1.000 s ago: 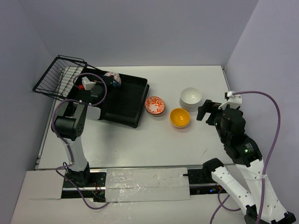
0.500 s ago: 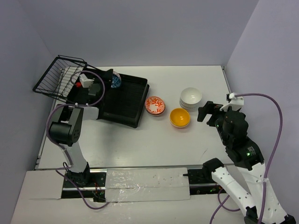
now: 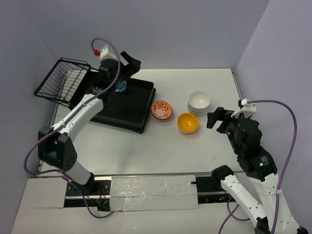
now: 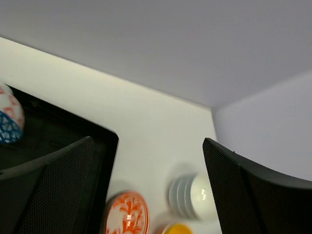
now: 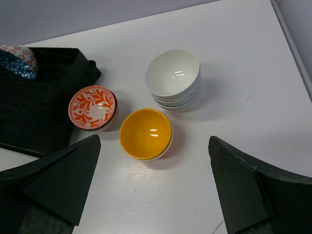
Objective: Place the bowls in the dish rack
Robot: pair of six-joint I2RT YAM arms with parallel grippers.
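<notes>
The black dish rack [image 3: 130, 105] lies at the left, with its wire basket [image 3: 62, 83] at the far end. A blue-patterned bowl [image 3: 121, 87] leans inside it, and in the right wrist view the bowl's pink-patterned outside shows. On the table stand an orange-patterned bowl [image 3: 162, 109], a yellow bowl [image 3: 187, 122] and a stack of white bowls [image 3: 199, 101]. My left gripper [image 3: 131, 65] hangs open and empty above the rack's back edge. My right gripper [image 3: 213, 118] is open just right of the yellow bowl [image 5: 145, 133].
In the left wrist view the rack's corner [image 4: 100, 134], the orange-patterned bowl [image 4: 127, 214] and the white stack [image 4: 192, 195] show between the fingers. Walls close the table at the back and both sides. Bare tabletop lies in front of the bowls.
My left gripper has opened, let go of the blue-patterned bowl in the rack, and risen up and toward the back wall. The right arm has barely moved.
</notes>
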